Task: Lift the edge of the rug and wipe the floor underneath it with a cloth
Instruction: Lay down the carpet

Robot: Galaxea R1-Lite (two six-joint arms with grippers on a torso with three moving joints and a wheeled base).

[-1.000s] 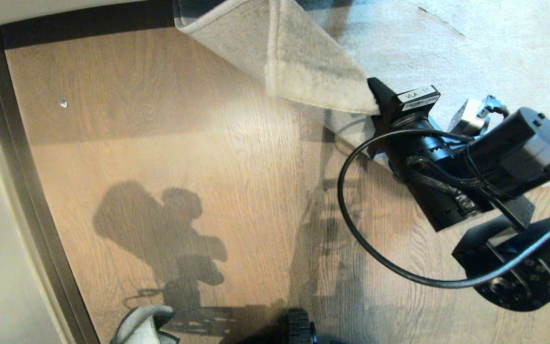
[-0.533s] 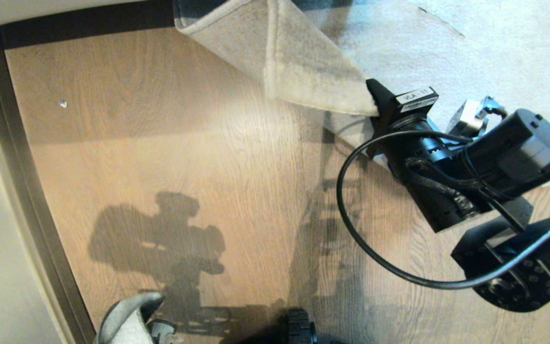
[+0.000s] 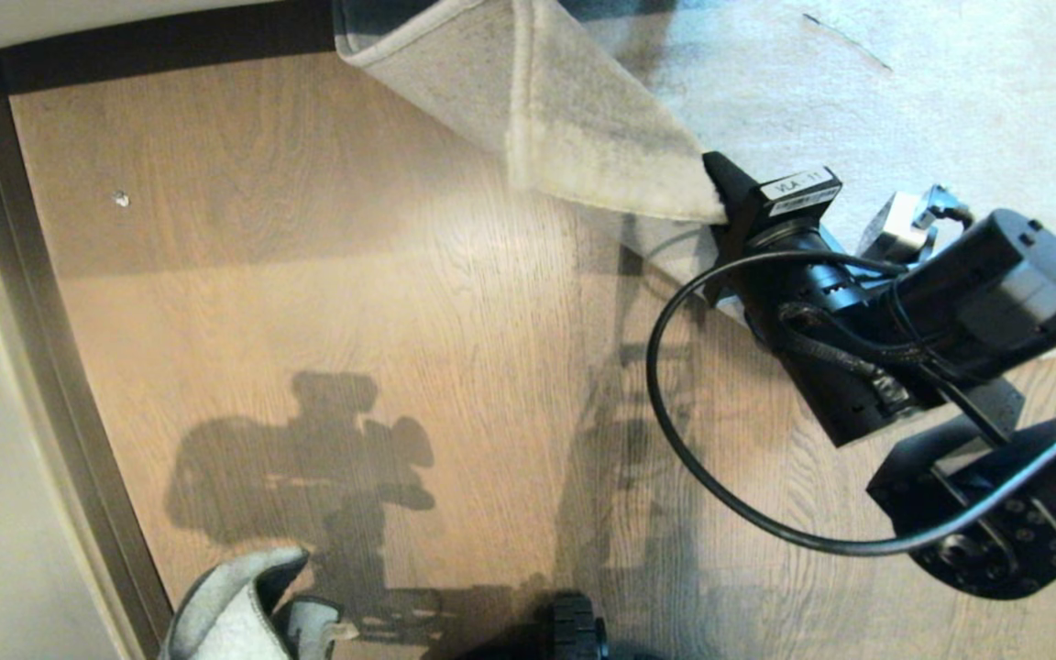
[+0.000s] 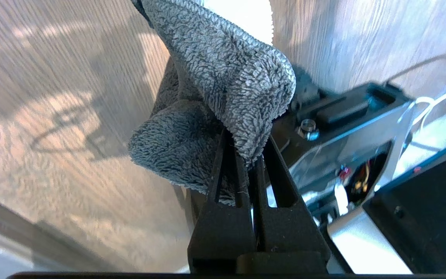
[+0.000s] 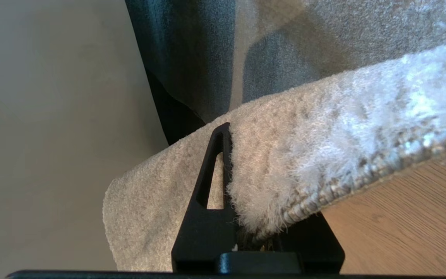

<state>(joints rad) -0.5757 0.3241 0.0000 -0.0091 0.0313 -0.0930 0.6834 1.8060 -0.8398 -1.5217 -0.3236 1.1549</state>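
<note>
Brown wood planks make up the floor (image 3: 326, 302), with dark wavy lines in them. I see no box, bowl or bin here, so nothing sits inside anything.

I count one rug, one cloth and two claws.

My right gripper (image 5: 242, 217) is pinching the rug edge (image 3: 601, 156). It holds that edge up off the floor, folded back over the flat part of the rug (image 3: 950, 101). In the right wrist view one black finger (image 5: 211, 186) shows in front of the fuzzy pile, and the other is hidden behind it.

My left gripper (image 4: 248, 155) is low at the near edge of the head view, on the left side. Its two fingers are pressed close together with the cloth (image 4: 223, 89) squeezed between them. The cloth is grey and fluffy, and it bunches up past the fingertips. It hangs above the floor, near the dark skirting strip (image 3: 60, 385), and well apart from the raised rug edge.

One tiny pale speck (image 3: 122, 198) lies on the floor, far from both claws.
</note>
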